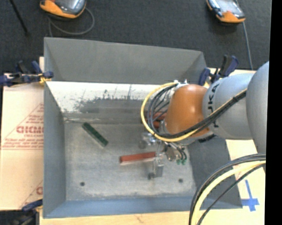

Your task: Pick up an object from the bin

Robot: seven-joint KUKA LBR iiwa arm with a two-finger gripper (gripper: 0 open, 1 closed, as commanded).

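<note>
Bin: I was looking down into the grey metal bin (54,143). Its speckled floor carried just a few loose things.
Arm: It came in from 3 o'clock. Its orange wrist cover (187,109), looped with yellow and black cables, sat over the right part of the floor.
Gripper: The gripper (154,164) was low over the floor, at about 4 o'clock from the floor's middle.
Gripper state: From my screen I could not tell whether it was wide or narrow.
Red stick: A flat reddish-brown stick (135,158) lay near the floor's middle. It ran roughly from 9 to 3 o'clock, with the 3 o'clock end a touch higher in the view.
Stick against gripper: The stick's 3 o'clock end reached right up to the gripper, and the rest stretched away from it toward 9 o'clock. I could not tell whether they touched, or whether the stick was gripped.
Green bar: A dark green bar (95,134) lay well apart from the gripper, at its 10 o'clock, slanting from 10 to 4 o'clock.
Small green piece: A small green thing (180,160) sat just beside the gripper at its 3 o'clock, partly under the wrist. I could not make out its kind.
</note>
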